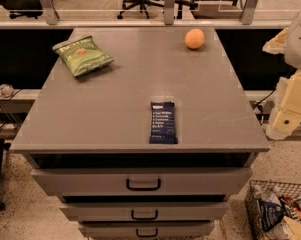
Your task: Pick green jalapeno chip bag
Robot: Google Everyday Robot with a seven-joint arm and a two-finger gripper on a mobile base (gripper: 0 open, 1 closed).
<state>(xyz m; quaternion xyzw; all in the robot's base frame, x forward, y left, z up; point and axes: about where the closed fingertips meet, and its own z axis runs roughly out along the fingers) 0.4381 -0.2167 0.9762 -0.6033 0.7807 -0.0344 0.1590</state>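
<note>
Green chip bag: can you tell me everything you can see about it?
The green chip bag is small, puffy and crinkly, with a pale band on top and a reddish logo in the middle. It lies slanted near the far left corner of the grey cabinet top, touching nothing else. The gripper is far off at the picture's right edge.

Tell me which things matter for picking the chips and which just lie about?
Job: puffy crinkled green jalapeno chip bag, far left; pale gripper, right of the grey cabinet.
Lying about: round orange fruit; flat dark-blue bar wrapper; wire basket on the floor.
</note>
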